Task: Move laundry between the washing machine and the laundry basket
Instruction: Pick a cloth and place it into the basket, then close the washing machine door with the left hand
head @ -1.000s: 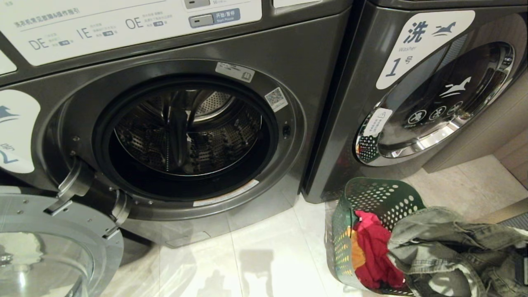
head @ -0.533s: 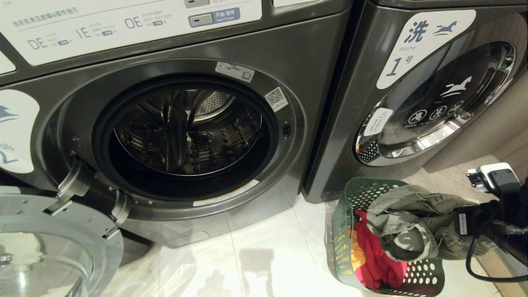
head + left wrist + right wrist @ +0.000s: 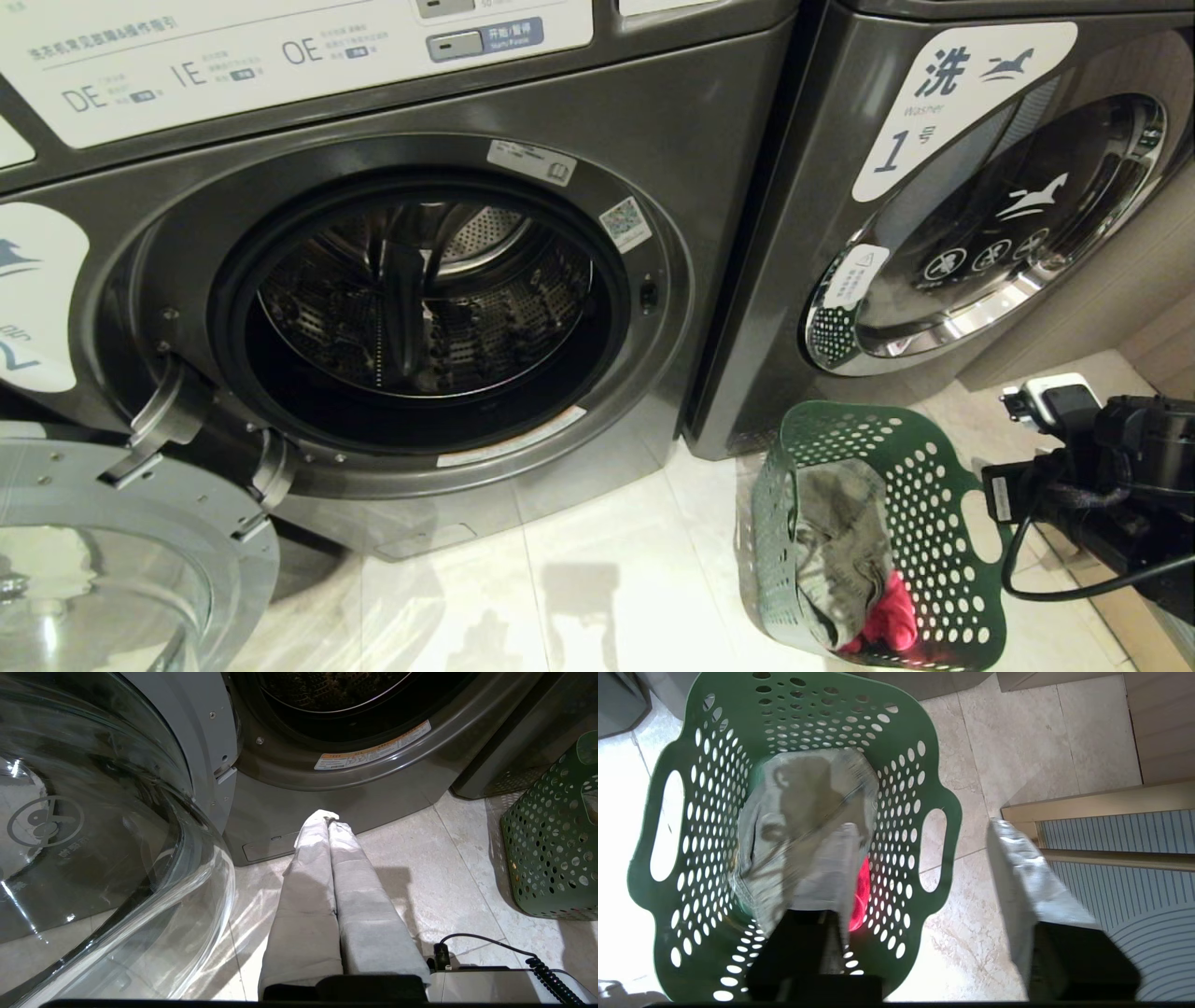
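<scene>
our right gripper (image 3: 924,896) has just spread its fingers, holding nothing — the grey-green garment (image 3: 836,551) dropped into the laundry basket (image 3: 924,523) at 5 o'clock. the washing machine (image 3: 420,299) drum looks empty — we judge unloading done.

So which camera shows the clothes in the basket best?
The right wrist view: it looks straight down on the grey garment and the red one. The head view shows them sideways; the left wrist view shows only the basket wall.

green perforated laundry basket (image 3: 920,523), grey-green garment (image 3: 836,546), red-pink garment (image 3: 892,623), dark grey washing machine (image 3: 560,121)
</scene>
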